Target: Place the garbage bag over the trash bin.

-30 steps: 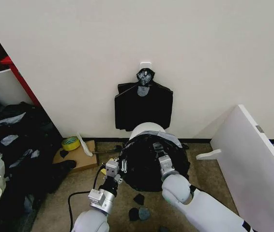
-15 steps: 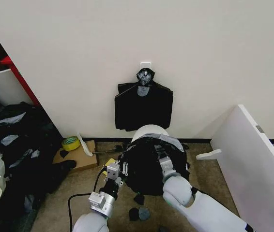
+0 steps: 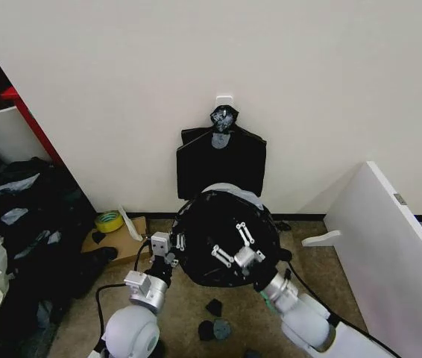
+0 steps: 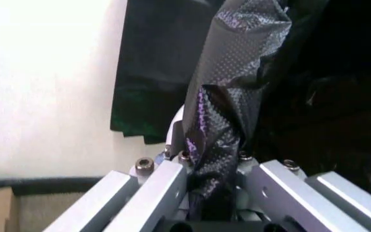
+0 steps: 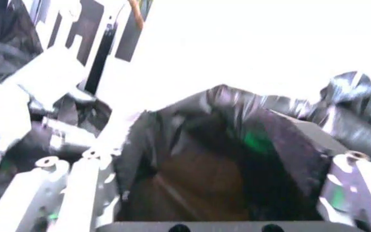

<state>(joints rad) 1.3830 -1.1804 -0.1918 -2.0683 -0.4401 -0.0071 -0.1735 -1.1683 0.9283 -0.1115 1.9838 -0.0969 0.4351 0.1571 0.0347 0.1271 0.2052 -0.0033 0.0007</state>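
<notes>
Your left gripper [image 3: 172, 251] pinches the garbage bag [image 3: 218, 231] edge; right gripper [image 3: 235, 245] is opening, clear of the bag film. Bag sits lower centre of the head view, stretched wide above the trash bin [image 3: 230, 191], white rim peeking behind. Judged partway: mouth open, not yet seated. Brown floor [image 3: 189, 313], white wall [image 3: 285, 82].

Garbage bag [image 3: 218, 239] glossy black, fine dotted texture on the pinched fold [image 4: 227, 121]. Trash bin [image 3: 233, 191] white at far rim. Black bundle [image 3: 221, 168] on cream wall, grey-flecked knot. Far left: yellow tape roll [image 3: 109, 221], brown cardboard [image 3: 125, 242]. White board [image 3: 390, 246] right. Grippers silver.
</notes>
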